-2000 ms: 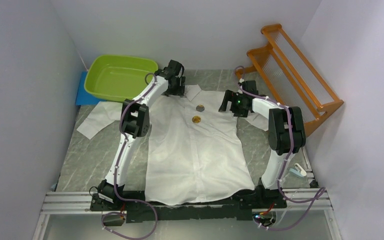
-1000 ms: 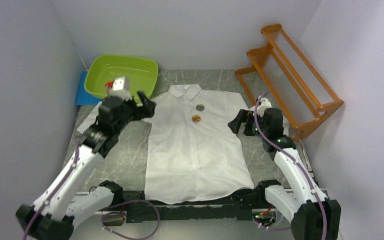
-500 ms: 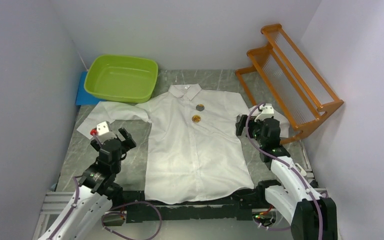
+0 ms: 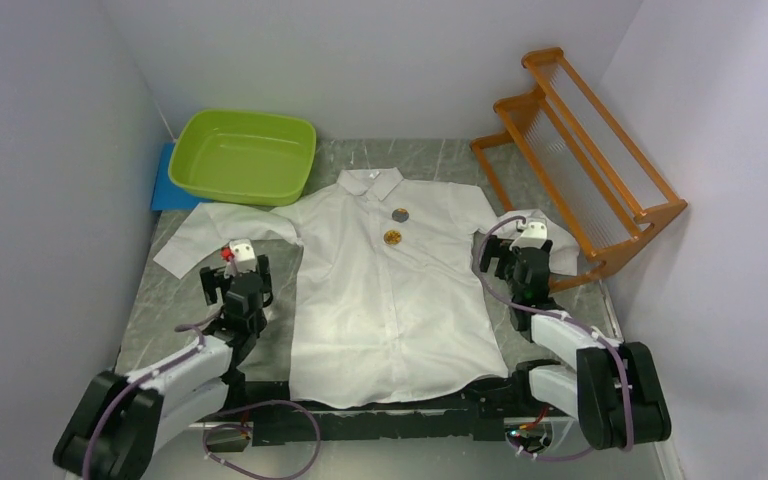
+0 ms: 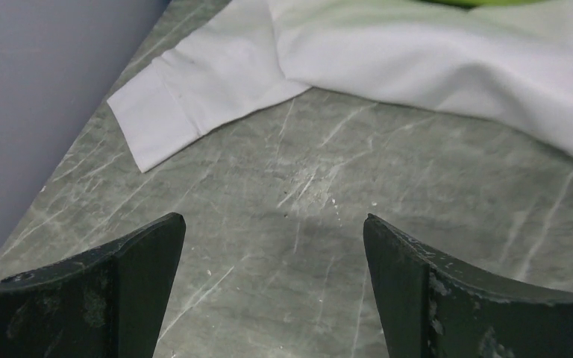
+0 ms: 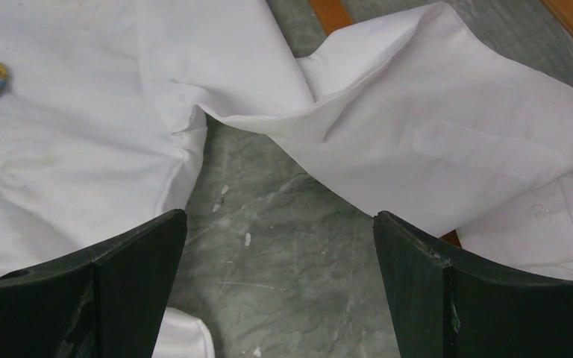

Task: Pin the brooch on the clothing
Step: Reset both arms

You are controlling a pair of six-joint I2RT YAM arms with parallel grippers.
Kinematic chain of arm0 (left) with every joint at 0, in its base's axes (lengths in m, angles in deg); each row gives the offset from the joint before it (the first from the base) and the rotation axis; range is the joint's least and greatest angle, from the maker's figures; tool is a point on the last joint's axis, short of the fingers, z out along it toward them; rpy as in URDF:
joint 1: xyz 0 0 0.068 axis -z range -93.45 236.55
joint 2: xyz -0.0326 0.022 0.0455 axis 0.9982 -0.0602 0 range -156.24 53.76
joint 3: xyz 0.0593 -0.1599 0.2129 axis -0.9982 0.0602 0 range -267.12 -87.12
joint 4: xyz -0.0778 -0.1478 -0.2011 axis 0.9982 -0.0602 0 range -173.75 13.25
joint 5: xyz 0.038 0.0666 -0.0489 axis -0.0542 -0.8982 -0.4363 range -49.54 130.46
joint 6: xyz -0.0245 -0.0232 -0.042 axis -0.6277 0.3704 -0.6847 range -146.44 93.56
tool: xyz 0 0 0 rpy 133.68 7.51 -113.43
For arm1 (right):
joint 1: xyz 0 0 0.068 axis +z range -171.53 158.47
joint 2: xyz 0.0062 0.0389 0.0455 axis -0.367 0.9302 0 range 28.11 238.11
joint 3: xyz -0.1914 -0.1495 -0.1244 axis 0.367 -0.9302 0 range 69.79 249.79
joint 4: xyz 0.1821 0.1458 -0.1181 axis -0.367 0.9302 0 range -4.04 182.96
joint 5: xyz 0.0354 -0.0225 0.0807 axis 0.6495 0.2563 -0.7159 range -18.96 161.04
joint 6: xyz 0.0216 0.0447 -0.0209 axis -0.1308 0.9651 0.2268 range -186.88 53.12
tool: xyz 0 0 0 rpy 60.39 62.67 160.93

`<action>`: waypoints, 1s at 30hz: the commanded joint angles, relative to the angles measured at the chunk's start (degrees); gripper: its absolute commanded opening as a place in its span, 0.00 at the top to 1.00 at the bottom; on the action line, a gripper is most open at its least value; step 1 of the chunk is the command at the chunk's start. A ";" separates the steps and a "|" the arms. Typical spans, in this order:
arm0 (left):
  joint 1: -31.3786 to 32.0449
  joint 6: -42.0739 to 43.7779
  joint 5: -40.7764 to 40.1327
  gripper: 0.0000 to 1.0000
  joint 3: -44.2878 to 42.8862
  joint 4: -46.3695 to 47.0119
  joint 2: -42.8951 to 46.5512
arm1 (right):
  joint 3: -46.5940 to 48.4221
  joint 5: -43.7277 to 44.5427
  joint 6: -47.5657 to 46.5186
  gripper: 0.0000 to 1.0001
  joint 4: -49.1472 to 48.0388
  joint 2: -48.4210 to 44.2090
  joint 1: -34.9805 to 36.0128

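Now both arms hovering low either side of shirt. Left gripper (image 5: 272,231) spread, empty, over bare worktop (image 4: 160,320). Right gripper (image 6: 280,224) spread, empty, beside shirt (image 4: 390,300). Shirt flat, front up; gold brooch (image 4: 393,237) on chest, grey disc (image 4: 399,214) just beyond it. Pinned or loose: cannot tell. If loose, next move needs long reach, fine pinch on brooch.

The left arm (image 4: 185,368) and right arm (image 4: 572,338) have white shells between black joints, with thin purple cables (image 4: 313,430) looping along them. Each wrist carries a small white camera block (image 4: 238,252). The fingers (image 5: 130,294) are dark, curved and scuffed.
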 commanded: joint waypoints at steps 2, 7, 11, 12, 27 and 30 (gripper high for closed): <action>-4.48 8.01 6.63 0.05 -2.51 15.64 -10.19 | -1.62 2.75 -1.70 0.00 -15.21 2.93 -0.18; -11.60 8.29 17.84 0.06 -4.05 22.67 -17.89 | -3.46 4.24 -3.63 0.00 -23.62 5.37 -0.39; -14.31 9.48 23.40 0.06 -4.58 28.52 -23.27 | -2.71 3.51 -4.61 0.00 -25.02 7.02 -0.40; -15.05 9.72 24.06 0.06 -4.83 29.63 -24.47 | -2.50 3.59 -4.98 0.00 -24.78 7.37 -0.47; -21.98 7.24 35.02 0.06 -6.99 48.85 -44.78 | -4.44 5.55 -9.09 0.00 -44.60 22.08 -1.28; -21.98 4.25 33.16 0.06 -11.18 36.14 -42.37 | -1.73 7.38 -7.19 0.00 -39.79 22.41 -1.69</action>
